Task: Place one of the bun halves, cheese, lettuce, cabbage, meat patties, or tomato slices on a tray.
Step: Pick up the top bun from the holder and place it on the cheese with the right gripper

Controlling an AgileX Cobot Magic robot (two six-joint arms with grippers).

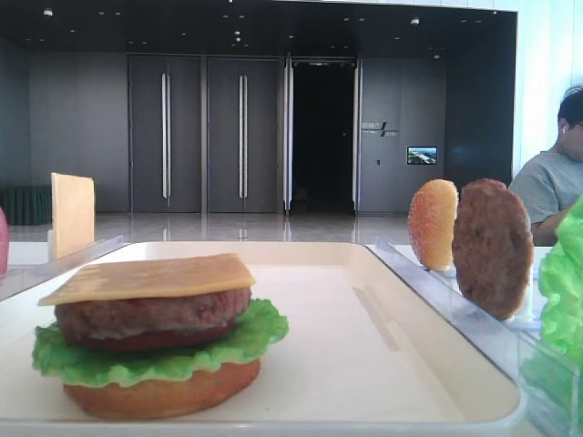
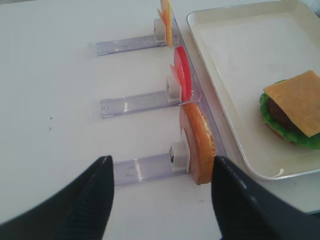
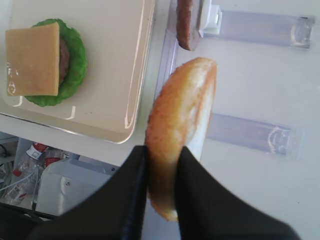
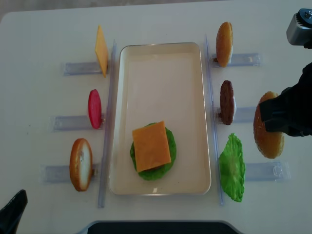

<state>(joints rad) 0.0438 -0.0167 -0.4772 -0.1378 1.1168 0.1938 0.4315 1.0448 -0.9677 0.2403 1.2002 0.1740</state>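
My right gripper (image 3: pixel 162 149) is shut on a golden-tan bun half (image 3: pixel 182 110), held on edge above the table to the right of the cream-white tray (image 4: pixel 187 87). From above, this bun half (image 4: pixel 269 139) hangs between the racked meat patty (image 4: pixel 226 101) and the racked lettuce (image 4: pixel 232 168). On the tray stands a stack: cheese (image 4: pixel 151 146) on top, then a patty (image 1: pixel 155 314), lettuce (image 1: pixel 164 357) and an orange-brown bun base (image 1: pixel 164 393). My left gripper (image 2: pixel 160 187) is open over bare table, just short of a racked bun (image 2: pixel 199 142).
Clear plastic racks flank the tray. The left ones hold a cheese slice (image 4: pixel 101 50), a red tomato slice (image 4: pixel 94 108) and a bun (image 4: pixel 80 164). A further bun (image 4: pixel 224 44) stands far right. A seated person (image 1: pixel 556 177) is beyond the table.
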